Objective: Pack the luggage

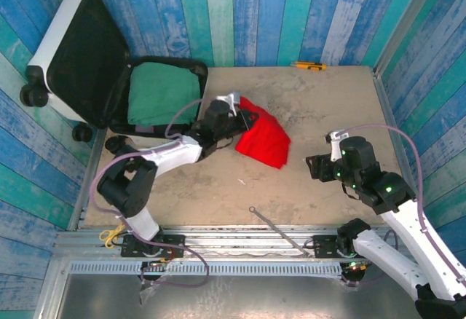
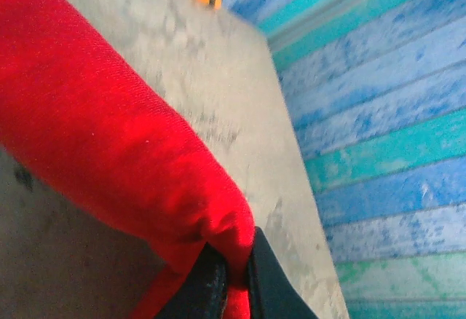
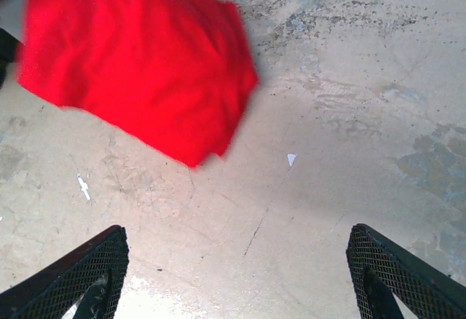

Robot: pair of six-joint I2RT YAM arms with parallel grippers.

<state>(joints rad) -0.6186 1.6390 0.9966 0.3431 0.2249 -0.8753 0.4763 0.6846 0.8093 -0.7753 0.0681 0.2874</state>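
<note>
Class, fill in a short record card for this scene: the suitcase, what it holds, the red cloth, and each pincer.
luggage: white shell, black lining, open, lid raised at the far left corner
inside: folded green cloth in the lower half
red cloth: outside the luggage, to its right, over the table
left pincer: shut on the red cloth's edge
right pincer: open, empty, above bare table
</note>
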